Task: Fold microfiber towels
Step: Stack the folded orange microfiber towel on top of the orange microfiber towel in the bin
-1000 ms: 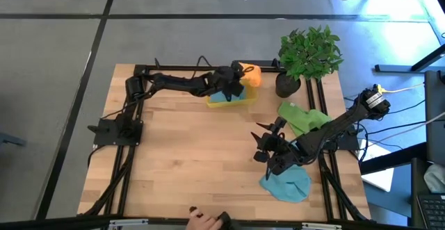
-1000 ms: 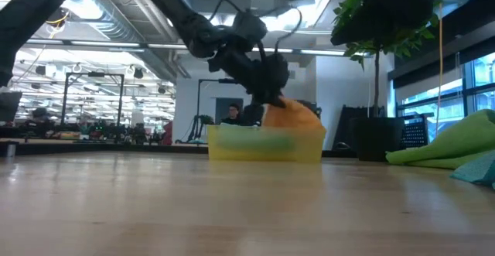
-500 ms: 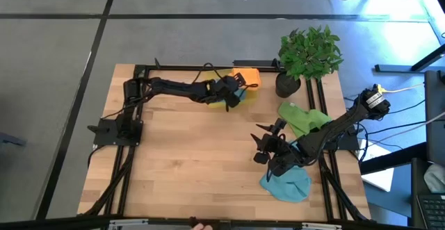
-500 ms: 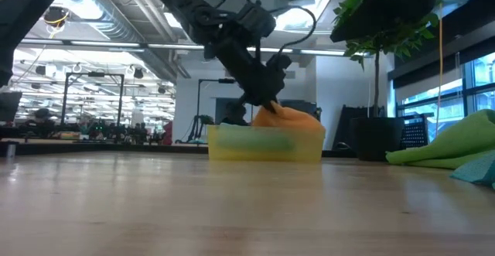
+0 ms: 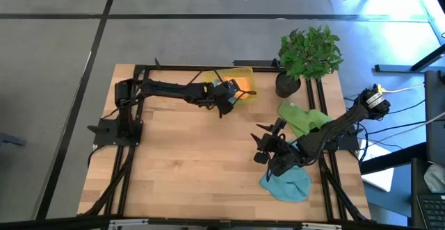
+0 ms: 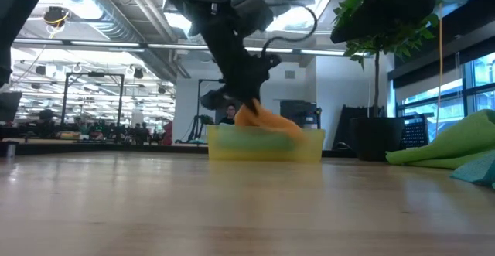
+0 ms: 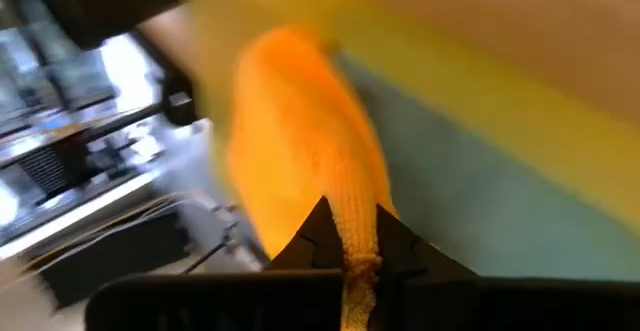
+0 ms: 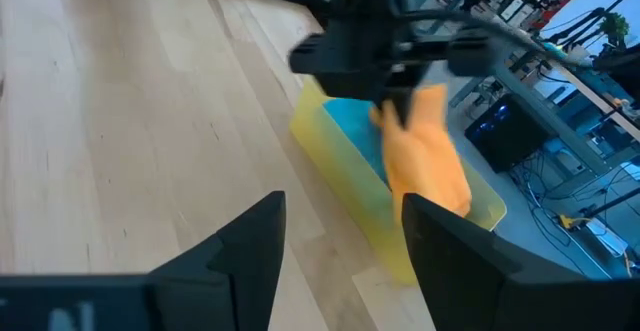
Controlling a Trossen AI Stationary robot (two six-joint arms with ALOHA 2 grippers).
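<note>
A wooden table (image 5: 195,153) seen from above, with two dark robot arms. Much of the far-side action is hard to read: the left wrist view is smeared, showing only an orange shape against yellow and teal. The yellow bin (image 5: 245,91) at the table's far edge is partly covered by the left arm, and in the low view its see-through wall blurs whatever lies inside. A teal cloth in the bin (image 8: 350,131) shows clearly only in the right wrist view, lying inside the bin under the orange one.

The left gripper (image 5: 224,101) reaches across to the bin's near rim, its jaws pressed together on a corner of the orange towel (image 6: 263,121). The towel is bright orange, soft and fuzzy, bunched into a drooping fold that hangs from the pinch and trails over the bin's rim (image 7: 300,151).

The right gripper (image 5: 268,150) hovers over bare wood at the right side of the table, its jaws spread and holding nothing. Just behind it a green towel (image 5: 302,119) lies crumpled near the potted plant (image 5: 309,53); in the low view it is cut off by the picture's right edge. A teal-blue towel (image 5: 286,185) lies rumpled on the table near the front right corner, partly under the right arm.
</note>
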